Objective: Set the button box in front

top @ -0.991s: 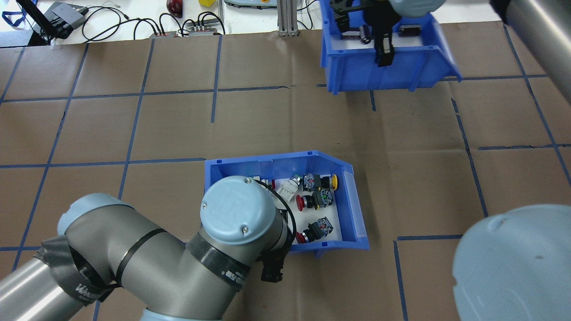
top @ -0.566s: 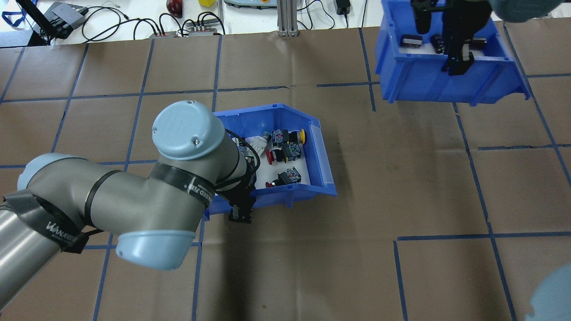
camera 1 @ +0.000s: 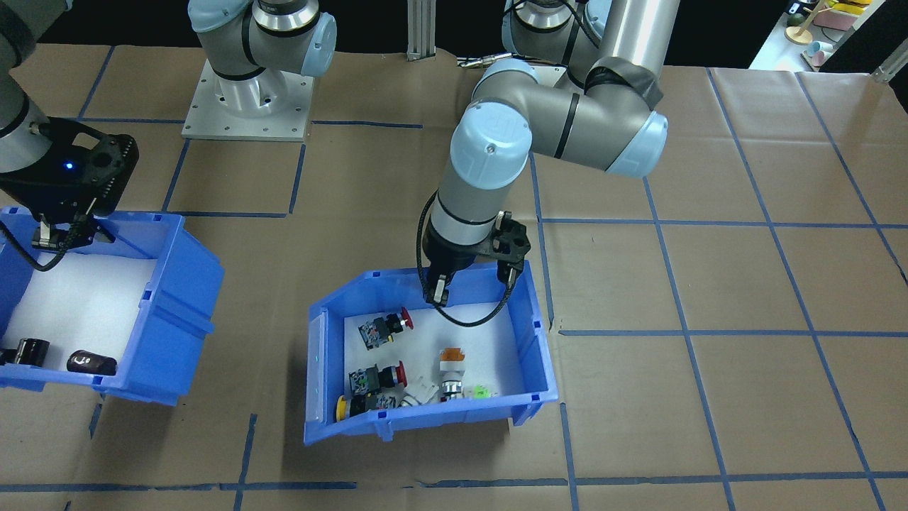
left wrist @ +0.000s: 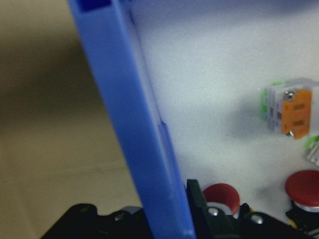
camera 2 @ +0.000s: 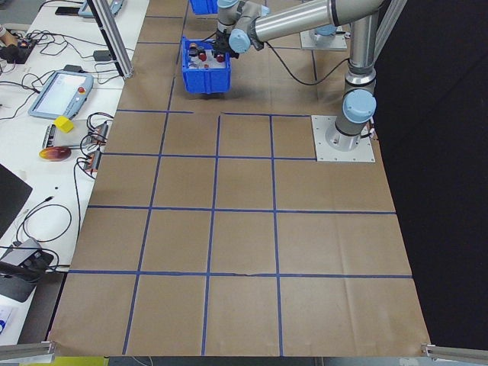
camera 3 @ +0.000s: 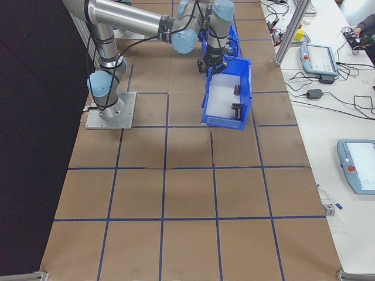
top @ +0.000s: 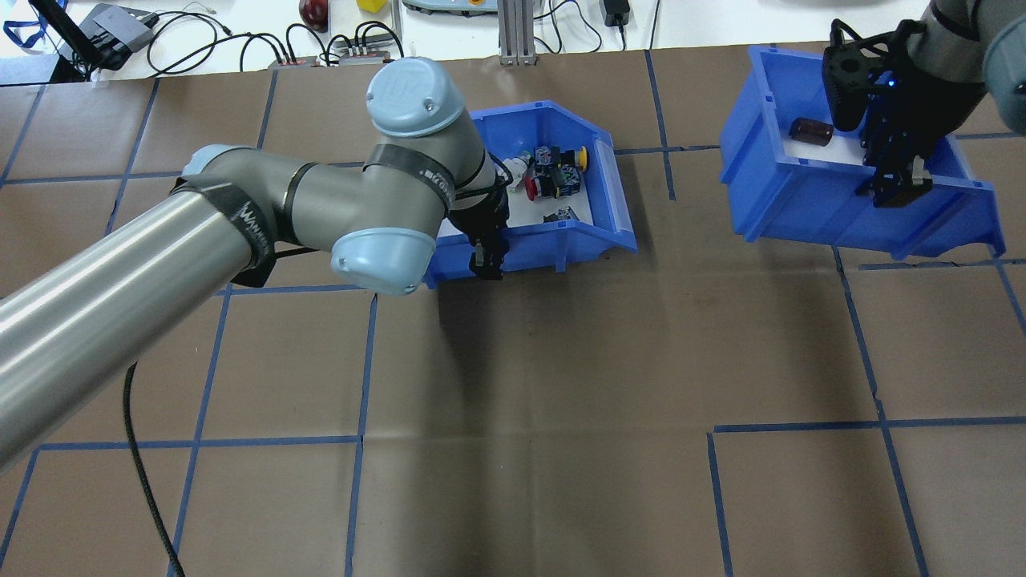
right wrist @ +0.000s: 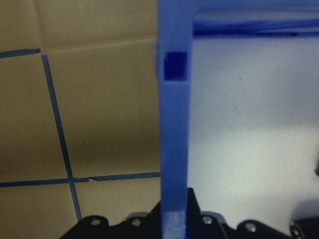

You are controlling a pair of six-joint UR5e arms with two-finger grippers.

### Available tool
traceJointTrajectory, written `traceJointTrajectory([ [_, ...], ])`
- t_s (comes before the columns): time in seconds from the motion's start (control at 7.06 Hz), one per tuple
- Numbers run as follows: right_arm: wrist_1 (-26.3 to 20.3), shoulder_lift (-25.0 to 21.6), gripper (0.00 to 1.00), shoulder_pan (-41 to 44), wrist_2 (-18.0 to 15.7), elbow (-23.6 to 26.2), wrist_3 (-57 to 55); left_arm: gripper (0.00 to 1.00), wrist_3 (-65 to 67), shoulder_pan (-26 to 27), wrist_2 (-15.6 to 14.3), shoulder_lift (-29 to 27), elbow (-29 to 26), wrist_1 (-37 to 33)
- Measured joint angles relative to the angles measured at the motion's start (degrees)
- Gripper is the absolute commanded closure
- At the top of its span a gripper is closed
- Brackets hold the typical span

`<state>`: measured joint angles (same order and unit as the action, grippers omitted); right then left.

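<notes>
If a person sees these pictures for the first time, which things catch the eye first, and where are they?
First come two blue bins on the brown table. The button box, near the table's middle toward the far edge, holds red and yellow push buttons; the left end effector grips its near wall. The other blue bin, far right in the overhead view, holds a few dark cylinders, and the right end effector clamps its wall.

Silver arm tubes, pale-blue joint caps, black cables.

The left gripper (top: 486,258) was clamped over the button box's (top: 597,240) near wall; the right gripper (top: 896,183) likewise gripped the other bin's (top: 789,210) wall.
</notes>
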<state>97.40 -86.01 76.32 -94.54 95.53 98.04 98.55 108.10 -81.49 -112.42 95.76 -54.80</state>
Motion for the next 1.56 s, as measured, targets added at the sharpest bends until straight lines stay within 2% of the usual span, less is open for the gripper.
traceJointTrajectory([
  [0.28,3.4,-1.8,0.94,-0.1,-0.3,4.6,1.9,0.99,-0.1,1.6,0.3,-6.7,-6.1,1.0],
  [0.42,4.0,-2.2,0.94,-0.1,-0.4,5.5,2.6,0.99,-0.3,2.0,0.5,-8.2,-7.4,1.3],
  [1.13,4.3,-2.4,0.94,-0.8,-0.7,7.3,8.7,0.97,-1.0,1.8,0.5,-9.8,-8.7,4.0],
  [1.27,4.3,-2.4,0.94,-1.2,-0.8,7.3,9.9,0.81,-1.0,1.8,0.4,-10.6,-8.7,5.2],
  [1.42,4.3,-2.4,0.94,-1.4,-0.8,7.4,10.6,0.60,-1.0,1.8,0.4,-11.0,-8.7,5.9],
  [1.56,4.2,-2.7,0.94,-1.4,-0.8,7.7,11.5,0.31,-1.0,1.8,0.3,-11.1,-8.7,6.1],
])
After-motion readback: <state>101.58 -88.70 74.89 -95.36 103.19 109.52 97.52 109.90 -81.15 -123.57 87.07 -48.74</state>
